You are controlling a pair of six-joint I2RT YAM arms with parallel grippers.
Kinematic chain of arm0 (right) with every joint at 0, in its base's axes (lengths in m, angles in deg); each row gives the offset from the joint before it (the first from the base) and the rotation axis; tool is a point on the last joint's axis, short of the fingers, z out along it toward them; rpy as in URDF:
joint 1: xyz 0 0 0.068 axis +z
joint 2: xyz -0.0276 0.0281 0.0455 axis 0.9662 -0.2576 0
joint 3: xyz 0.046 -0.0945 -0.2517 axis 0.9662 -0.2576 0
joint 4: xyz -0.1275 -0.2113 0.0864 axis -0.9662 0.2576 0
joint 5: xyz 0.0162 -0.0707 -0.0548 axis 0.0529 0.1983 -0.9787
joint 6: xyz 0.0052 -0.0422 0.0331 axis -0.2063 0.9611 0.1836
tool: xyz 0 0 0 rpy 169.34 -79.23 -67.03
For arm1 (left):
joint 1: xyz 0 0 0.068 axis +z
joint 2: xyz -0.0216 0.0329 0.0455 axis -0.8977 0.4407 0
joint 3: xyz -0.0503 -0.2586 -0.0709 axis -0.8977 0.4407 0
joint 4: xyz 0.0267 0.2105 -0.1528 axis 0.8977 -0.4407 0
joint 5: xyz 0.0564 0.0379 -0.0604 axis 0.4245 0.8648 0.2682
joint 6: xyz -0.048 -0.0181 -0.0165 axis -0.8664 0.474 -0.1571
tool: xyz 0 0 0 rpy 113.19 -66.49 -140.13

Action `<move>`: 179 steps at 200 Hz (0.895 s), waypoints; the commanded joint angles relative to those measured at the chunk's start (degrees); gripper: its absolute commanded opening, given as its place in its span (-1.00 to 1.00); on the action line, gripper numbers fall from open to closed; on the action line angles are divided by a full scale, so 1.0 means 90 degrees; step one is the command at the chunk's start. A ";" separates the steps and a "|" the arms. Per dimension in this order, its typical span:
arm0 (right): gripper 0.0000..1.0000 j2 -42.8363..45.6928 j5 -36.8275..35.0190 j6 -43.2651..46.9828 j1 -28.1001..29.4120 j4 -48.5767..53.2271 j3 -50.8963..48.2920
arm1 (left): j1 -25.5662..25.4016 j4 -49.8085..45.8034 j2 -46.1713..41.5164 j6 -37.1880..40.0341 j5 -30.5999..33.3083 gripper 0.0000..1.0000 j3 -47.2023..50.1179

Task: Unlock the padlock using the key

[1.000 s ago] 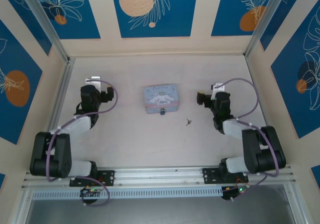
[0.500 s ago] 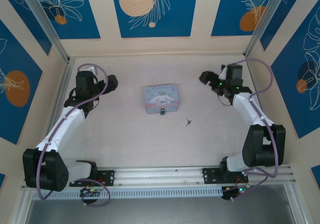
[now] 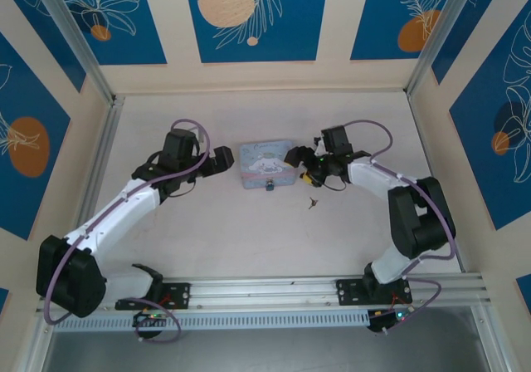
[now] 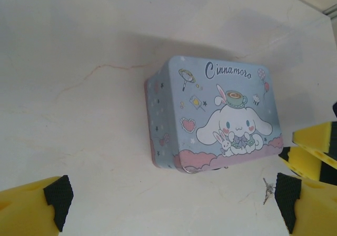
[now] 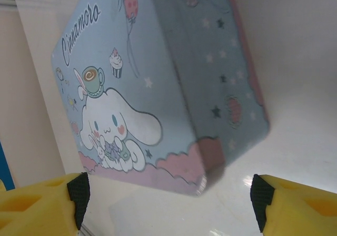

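The tiny blue padlock [image 3: 270, 186] hangs at the middle of the front edge of a pale blue cartoon tin [image 3: 267, 163]. To the front right of the tin, the thin dark key [image 3: 313, 202] lies flat on the table; it appears too as the key [image 4: 267, 189] in the left wrist view. My left gripper [image 3: 223, 159] is open just left of the tin, with nothing between its jaws [image 4: 172, 207]. Close to the tin's right end, my right gripper [image 3: 297, 161] is also open and holds nothing [image 5: 169, 199]. The tin [image 5: 158, 88] looms large before it.
The pale table [image 3: 216, 231] is walled on three sides by patterned panels [image 3: 249, 15]. An aluminium rail [image 3: 265, 289] runs along the near edge by the arm bases. In the left wrist view the right gripper's yellow fingers [image 4: 313, 141] show beyond the tin [image 4: 210, 115].
Both arms swung inward from the outer back corners of the table to either end of the tin. Tin, padlock and key have not moved.
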 commanded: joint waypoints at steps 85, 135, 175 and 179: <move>0.60 0.0419 -0.0787 0.0190 0.0358 0.1244 0.0549 | -0.0290 0.0071 0.0329 -0.0289 -0.0148 1.00 -0.0148; 0.37 0.1160 -0.2143 0.1192 0.0278 0.3408 0.0433 | -0.0451 0.0191 0.0235 -0.0591 -0.0450 1.00 -0.0018; -0.10 0.0843 -0.2314 0.1183 0.0248 0.3693 0.0264 | -0.0638 0.0237 0.0349 -0.0616 -0.0448 1.00 -0.0155; -0.14 0.0787 -0.2320 0.1172 0.0252 0.3697 0.0265 | -0.0652 0.0245 0.0368 -0.0614 -0.0450 1.00 -0.0165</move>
